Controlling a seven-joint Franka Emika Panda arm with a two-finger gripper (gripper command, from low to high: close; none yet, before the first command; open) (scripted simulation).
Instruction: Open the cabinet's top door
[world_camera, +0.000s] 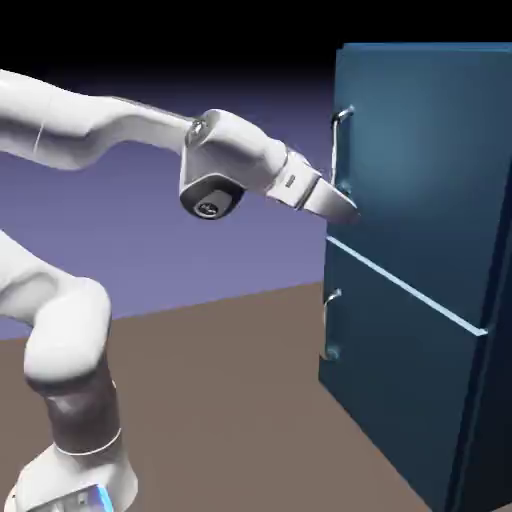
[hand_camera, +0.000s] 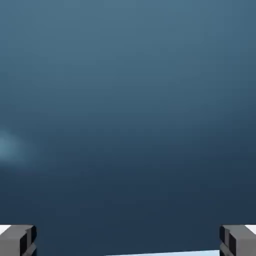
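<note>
Dark blue cabinet (world_camera: 420, 200), silver handle (world_camera: 343, 150), white arm (world_camera: 110, 130)

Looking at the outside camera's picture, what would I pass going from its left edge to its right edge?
White robot arm → the gripper with its fingers right at the top door's edge → vertical silver handle → the tall blue cabinet, with its top door still closed.
</note>
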